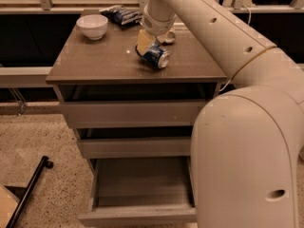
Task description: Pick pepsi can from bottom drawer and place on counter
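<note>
The pepsi can [156, 57] is blue with a silver end and lies tilted, low on the counter [95, 61], right of its middle. My gripper [145, 42] comes down from the arm above and is open at the can's upper left side. The can's lower edge seems to touch the counter top. The bottom drawer [142, 215] is pulled out below, and its inside is empty. The two shallower drawers above it are slightly open.
A white bowl [92, 26] stands at the counter's back left. A dark blue snack bag [121, 14] lies at the back middle, and a small white object [166, 36] sits behind the gripper. My large arm fills the right side. A black pole [28, 189] lies on the floor at left.
</note>
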Controlling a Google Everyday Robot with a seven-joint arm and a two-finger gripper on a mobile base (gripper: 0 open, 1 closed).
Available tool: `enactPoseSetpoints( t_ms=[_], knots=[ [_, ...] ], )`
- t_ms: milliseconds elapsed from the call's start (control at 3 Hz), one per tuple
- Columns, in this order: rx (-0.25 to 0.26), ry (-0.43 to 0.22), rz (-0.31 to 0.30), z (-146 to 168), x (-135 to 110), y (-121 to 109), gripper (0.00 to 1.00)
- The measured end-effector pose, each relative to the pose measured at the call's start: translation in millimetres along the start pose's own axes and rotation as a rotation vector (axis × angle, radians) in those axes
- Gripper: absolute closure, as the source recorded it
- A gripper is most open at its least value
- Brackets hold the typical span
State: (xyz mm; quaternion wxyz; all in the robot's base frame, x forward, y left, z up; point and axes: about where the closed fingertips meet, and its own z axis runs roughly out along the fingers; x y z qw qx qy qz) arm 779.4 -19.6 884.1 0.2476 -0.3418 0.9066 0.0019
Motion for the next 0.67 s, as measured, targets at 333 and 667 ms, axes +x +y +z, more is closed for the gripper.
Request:
enactPoseSetpoints(
  t_ms=[333,667],
  knots=[
    [-0.001,0.002,-0.001,2.1,0.2,0.7,0.0],
    [-0.001,0.002,-0.001,2.1,0.2,0.7,0.0]
  ],
)
